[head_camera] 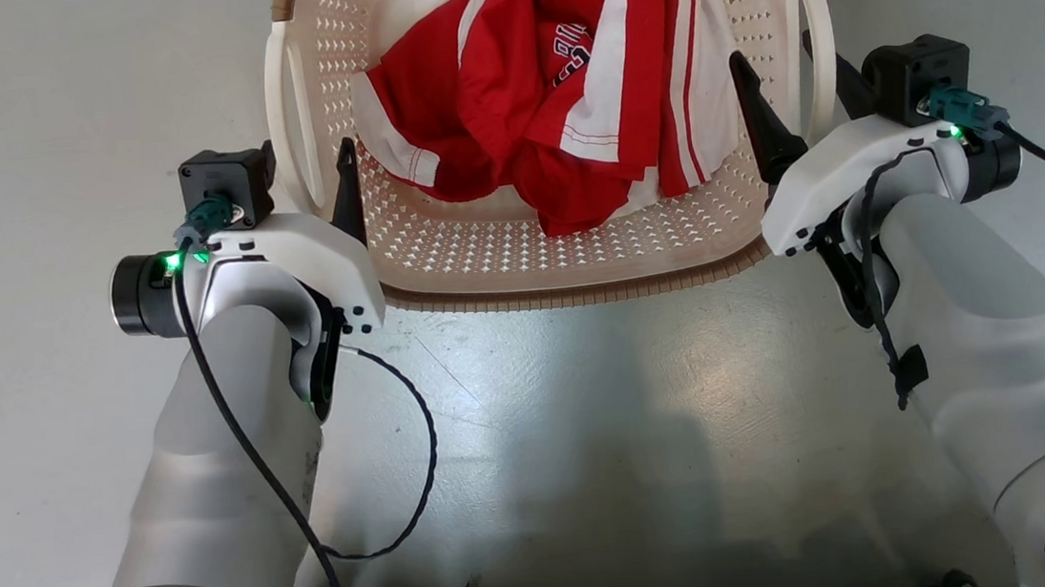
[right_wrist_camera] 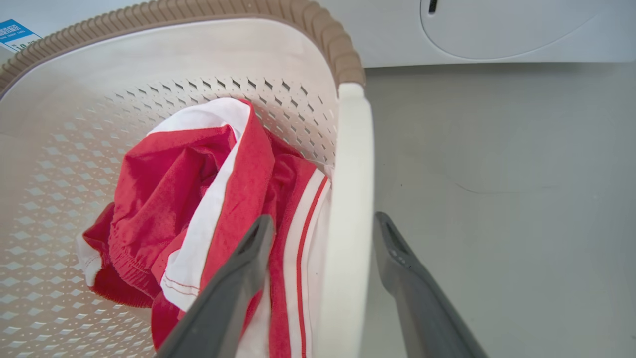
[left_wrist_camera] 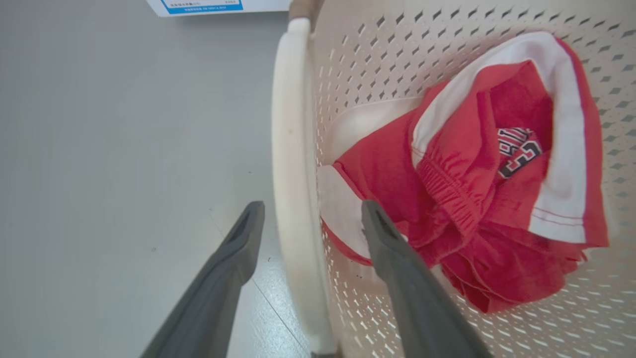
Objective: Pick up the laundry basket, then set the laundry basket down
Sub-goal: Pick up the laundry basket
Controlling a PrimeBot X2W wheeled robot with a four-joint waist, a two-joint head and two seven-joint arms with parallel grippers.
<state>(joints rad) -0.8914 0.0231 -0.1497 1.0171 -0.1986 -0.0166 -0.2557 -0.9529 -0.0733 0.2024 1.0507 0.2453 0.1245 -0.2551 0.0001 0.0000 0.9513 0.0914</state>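
The laundry basket point(head_camera: 479, 240), cream and perforated with a brown rim, stands on the grey floor just ahead of me. A red and white garment point(head_camera: 560, 88) lies crumpled inside it. My left gripper point(head_camera: 311, 184) is open and straddles the basket's left white loop handle point(left_wrist_camera: 290, 149), one finger inside the basket and one outside. On the other side, my right gripper point(head_camera: 796, 99) is open too, astride the right handle point(right_wrist_camera: 353, 174). In both wrist views the handle runs between the fingers with a gap on each side. Left gripper point(left_wrist_camera: 312, 209), right gripper point(right_wrist_camera: 324, 220).
A white washing machine front point(right_wrist_camera: 497, 30) stands beyond the basket's far end. A white panel with a blue label point(left_wrist_camera: 208, 6) shows at the far left. Glossy grey floor point(head_camera: 594, 440) surrounds the basket on both sides and in front of me.
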